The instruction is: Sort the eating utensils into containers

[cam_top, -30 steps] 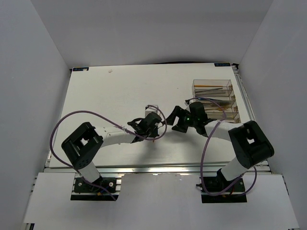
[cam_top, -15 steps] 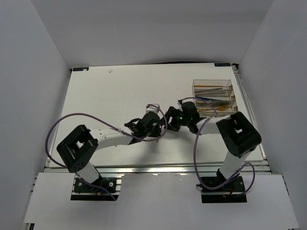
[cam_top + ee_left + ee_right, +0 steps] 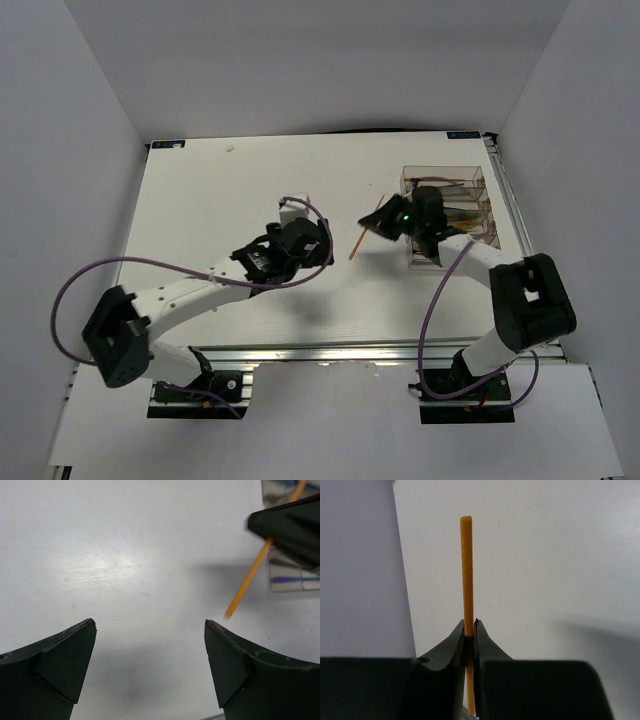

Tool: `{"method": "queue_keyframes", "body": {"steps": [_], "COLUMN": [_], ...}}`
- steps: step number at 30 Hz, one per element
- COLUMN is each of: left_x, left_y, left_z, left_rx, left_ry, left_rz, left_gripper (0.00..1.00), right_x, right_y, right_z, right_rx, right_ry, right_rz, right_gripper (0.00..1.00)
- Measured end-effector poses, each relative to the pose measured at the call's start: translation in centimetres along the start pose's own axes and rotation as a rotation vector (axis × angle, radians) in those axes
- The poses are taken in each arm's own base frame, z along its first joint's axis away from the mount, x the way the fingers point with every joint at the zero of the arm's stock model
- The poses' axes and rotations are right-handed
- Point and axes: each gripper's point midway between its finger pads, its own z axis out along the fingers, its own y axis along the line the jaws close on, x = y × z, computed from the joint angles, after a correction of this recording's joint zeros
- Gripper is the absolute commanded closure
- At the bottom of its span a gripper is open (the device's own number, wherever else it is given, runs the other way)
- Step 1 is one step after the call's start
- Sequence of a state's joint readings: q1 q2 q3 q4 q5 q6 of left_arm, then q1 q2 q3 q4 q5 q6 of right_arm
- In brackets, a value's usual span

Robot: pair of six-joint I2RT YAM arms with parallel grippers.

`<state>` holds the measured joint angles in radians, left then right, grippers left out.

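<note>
Bench: the white bench [image 3: 220, 200] showed no loose utensils on the parts the arms did not cover; I judged the sorting close to done.

Tray: the clear tray [image 3: 470, 178] of narrow compartments sat by the right edge, towards the far right corner, its long sides running front to back.

Tray contents: the right arm hid much of it. The farthest compartment held a slim yellowish piece [image 3: 436, 182]. The left wrist view showed a blue piece [image 3: 295, 580] lying flat in another compartment. What the rest held could not be told.

Right gripper: the right gripper [image 3: 469, 626] hung just left of the tray's left side, its jaws pressed tight on the orange chopstick.

Left gripper: the left gripper [image 3: 150, 626] hovered near the middle of the bench with its fingers spread wide and nothing between them, only bare surface below.

Orange chopstick: the orange chopstick [image 3: 356, 246] was pinched near its middle. It slanted away from the tray towards the near edge, seemingly off the surface, since it cast a shadow apart from itself.

Step in hand: carrying what was probably the last loose utensil over to the tray.

Next move: the stick would need turning to lie along a compartment, most likely the one with the other chopsticks. It would then be lowered between the walls before release, as a tilted stick could catch on a rim.
</note>
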<state>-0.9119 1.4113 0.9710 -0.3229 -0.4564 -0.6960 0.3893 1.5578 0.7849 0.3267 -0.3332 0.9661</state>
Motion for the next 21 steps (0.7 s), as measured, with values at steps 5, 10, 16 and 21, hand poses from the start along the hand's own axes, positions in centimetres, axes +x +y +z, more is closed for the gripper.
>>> {"method": "queue_keyframes", "body": {"steps": [5,10,16,21], "left_x": [-6.1,-5.2,-2.8,-4.0], "left_y": [3.4,8.2,11.1,10.9], "left_z": [-6.7,-9.7,-10.6,-11.9], "left_rx": [-0.093,-0.190,-0.214,-0.170], "left_ry": [-0.164,-0.176,-0.149,-0.206], "left_rz": [-0.006,0.085,0.158,0.129], "left_gripper": [0.02,0.02,0.02,0.02], "right_x": [-12.6,-22.8,-30.4,-31.9], "right_y": [-0.7,-3.0,-8.3,-14.8], "right_z": [-3.9,-8.8,-9.9,-8.3], "right_rx": [0.138,0.319,0.459,0.570], "right_ry": [-0.361,-0.700,-0.893,-0.917], "right_rz": [0.101,0.222,0.343,0.411], "right_gripper": [1.00,1.00,1.00,1.00]}}
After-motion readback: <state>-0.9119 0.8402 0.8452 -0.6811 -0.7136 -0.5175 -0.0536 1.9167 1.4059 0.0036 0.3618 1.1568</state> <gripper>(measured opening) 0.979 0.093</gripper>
